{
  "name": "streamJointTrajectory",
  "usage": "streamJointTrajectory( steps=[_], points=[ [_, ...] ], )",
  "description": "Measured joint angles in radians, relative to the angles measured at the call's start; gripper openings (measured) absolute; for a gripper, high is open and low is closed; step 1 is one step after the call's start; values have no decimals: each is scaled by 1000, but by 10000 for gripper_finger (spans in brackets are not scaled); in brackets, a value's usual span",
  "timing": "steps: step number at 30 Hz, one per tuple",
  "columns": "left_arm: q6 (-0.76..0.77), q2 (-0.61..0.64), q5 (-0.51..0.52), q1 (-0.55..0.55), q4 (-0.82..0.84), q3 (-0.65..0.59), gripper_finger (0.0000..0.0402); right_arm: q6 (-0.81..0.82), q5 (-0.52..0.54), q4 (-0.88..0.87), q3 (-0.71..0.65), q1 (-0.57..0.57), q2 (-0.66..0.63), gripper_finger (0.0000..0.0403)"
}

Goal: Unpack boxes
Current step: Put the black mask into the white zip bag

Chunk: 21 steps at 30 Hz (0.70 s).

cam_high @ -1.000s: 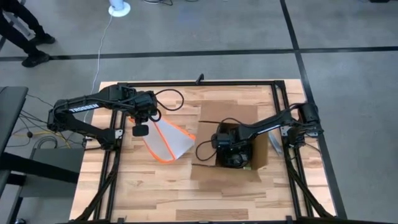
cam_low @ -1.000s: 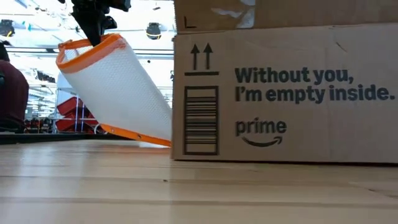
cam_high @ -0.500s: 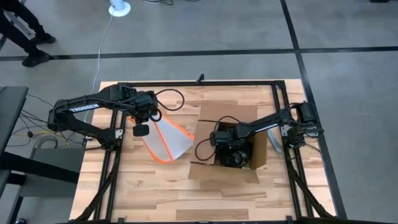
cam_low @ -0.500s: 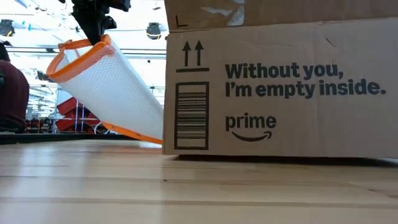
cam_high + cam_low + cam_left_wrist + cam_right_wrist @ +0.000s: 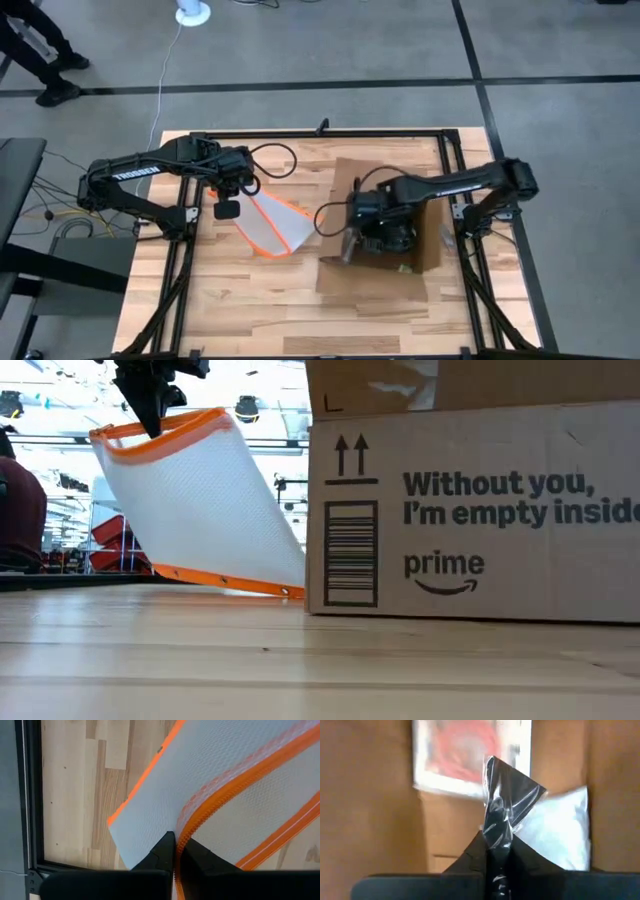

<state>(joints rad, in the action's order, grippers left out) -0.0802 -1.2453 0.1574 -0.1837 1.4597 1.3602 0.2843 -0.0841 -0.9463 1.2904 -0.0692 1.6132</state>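
We see the cardboard box [image 5: 385, 225] standing upright on the table [image 5: 250, 290], its printed arrows pointing up in the low view and its open top facing the overhead camera. Its long axis runs roughly across the table, slightly skewed. The right gripper [image 5: 497, 851] reaches down inside it, fingers pinched shut on a crinkled clear plastic bag [image 5: 507, 802], with a white packet [image 5: 560, 827] and a red-printed card [image 5: 470, 750] just beyond. The left gripper [image 5: 176, 851], beside the box, is clamped on the orange-edged mesh pouch [image 5: 270, 225], whose lower end touches the box wall.
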Motion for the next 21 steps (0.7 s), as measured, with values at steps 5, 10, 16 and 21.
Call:
streamJointTrajectory(
  steps=[5, 10, 16, 21],
  points=[
    [52, 0, 0, 0, 12, 0, 0, 46, 7, -5, 5, 1, -66, 17],
    [124, 0, -37, 0, 16, 0, 0, 58, 23, 11, 7, -4, -122, 17],
    [214, 0, -67, 0, 16, 0, 0, 56, 17, 0, 16, -23, -200, 17],
    [317, 0, -115, 0, -15, 0, 0, 58, -9, 49, 102, -47, -267, 17]
  ],
)
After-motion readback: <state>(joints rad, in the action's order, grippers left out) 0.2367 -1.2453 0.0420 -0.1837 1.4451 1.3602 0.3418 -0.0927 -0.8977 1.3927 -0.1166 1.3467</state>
